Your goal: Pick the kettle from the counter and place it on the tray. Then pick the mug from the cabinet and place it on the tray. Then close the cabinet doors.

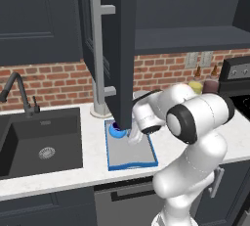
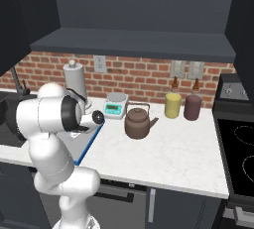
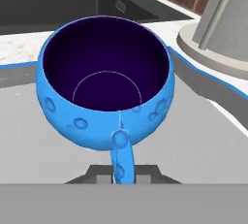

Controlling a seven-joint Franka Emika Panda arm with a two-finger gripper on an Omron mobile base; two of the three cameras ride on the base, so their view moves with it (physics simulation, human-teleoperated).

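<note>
- Two things belong on the tray (image 1: 133,155), and so far only the mug (image 3: 106,97) is over it. The kettle (image 2: 137,122) stands on the counter (image 2: 168,161) to the right, well apart from the tray.
- I judge the step in hand to be setting the mug down. To do it well I should be sure its base is flat on the grey surface before I let go. I cannot tell from here whether it is touching or just above.
- The mug sits near the tray's back end, close to the blue rim and to the paper towel holder (image 3: 218,39) just beyond it. When I let go I should open straight and without twisting, so the handle is not dragged and the cup is not tipped toward that edge.
- I should back away along the handle's line, then rise. An open cabinet door (image 1: 119,49) hangs right over this spot, so I must lift with care and keep my wrist clear of it.
- I should leave the front of the tray free, since the kettle is wider and needs that room.
- My gripper (image 3: 121,174) has the mug's handle running down between the two fingertips, with the jaws narrow and close on either side. I cannot tell whether I am pinching it or have a hair of slack.
</note>
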